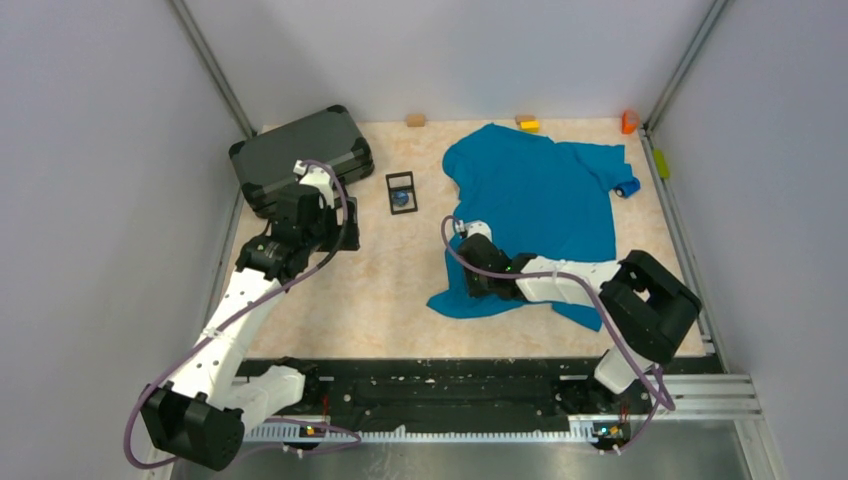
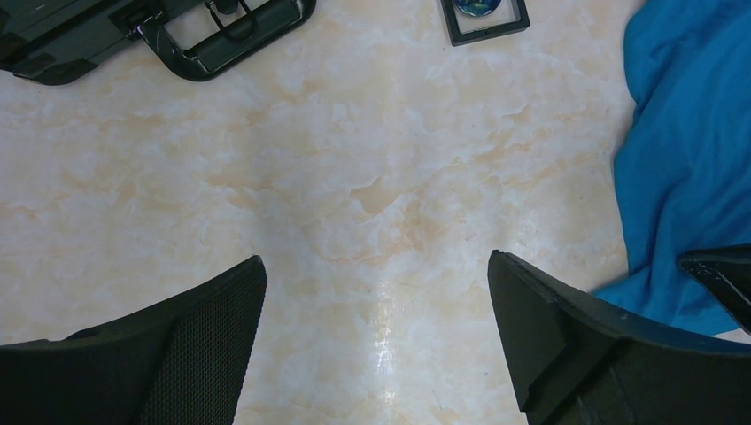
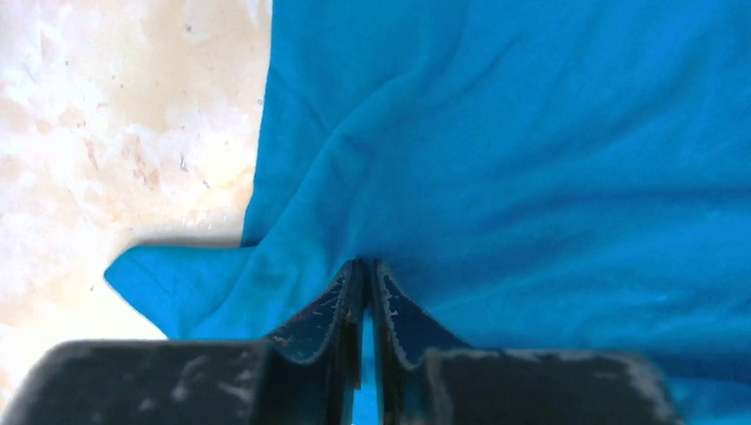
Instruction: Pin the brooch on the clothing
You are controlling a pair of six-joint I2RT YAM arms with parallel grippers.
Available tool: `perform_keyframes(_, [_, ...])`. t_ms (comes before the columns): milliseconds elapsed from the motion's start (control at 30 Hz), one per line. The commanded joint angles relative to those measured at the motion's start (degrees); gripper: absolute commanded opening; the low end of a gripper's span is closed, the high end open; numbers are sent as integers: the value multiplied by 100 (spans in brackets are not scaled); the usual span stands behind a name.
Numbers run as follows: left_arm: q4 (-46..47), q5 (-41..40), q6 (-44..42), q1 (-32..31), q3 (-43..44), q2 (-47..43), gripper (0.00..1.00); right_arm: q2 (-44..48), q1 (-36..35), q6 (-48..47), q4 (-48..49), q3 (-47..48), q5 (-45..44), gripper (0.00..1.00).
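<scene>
The clothing [image 1: 540,205], a teal T-shirt, lies spread over the right half of the table. My right gripper [image 1: 478,272] sits low on its near left part. In the right wrist view its fingers [image 3: 365,263] are shut on a raised fold of the clothing [image 3: 531,133]. The brooch [image 1: 401,199], a small dark disc, rests inside a black rectangular frame [image 1: 401,180] left of the shirt; it also shows at the top edge of the left wrist view [image 2: 481,6]. My left gripper [image 1: 318,215] hovers open over bare table [image 2: 376,257], nothing between its fingers.
A dark grey hard case [image 1: 300,155] lies at the back left, its handle [image 2: 230,40] toward my left gripper. A blue toy car [image 1: 627,187] sits by the shirt's right sleeve. Small blocks [image 1: 527,123] line the back wall.
</scene>
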State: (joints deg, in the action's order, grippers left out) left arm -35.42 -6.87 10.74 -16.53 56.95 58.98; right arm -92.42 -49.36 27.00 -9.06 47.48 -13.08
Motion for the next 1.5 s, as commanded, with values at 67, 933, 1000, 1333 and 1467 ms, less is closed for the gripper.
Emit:
perform_keyframes(67, [287,2,-6,28,-48,-99,98,564,-137,557,-426,-566,35,0])
perform_keyframes(933, [325,261,68,28,-87,-194,98,753,587,-602,-1324,1788,-515,64])
perform_keyframes(1000, [322,279,77,28,-89,-194,98,134,832,-919,-992,2330,-332,68])
perform_keyframes(1333, [329,345,103,28,-114,-225,98,-3009,1330,-2070,-1135,5525,-474,69])
perform_keyframes(1467, [325,386,112,28,-105,-190,98,-3781,1333,-2279,-1363,6414,-580,64])
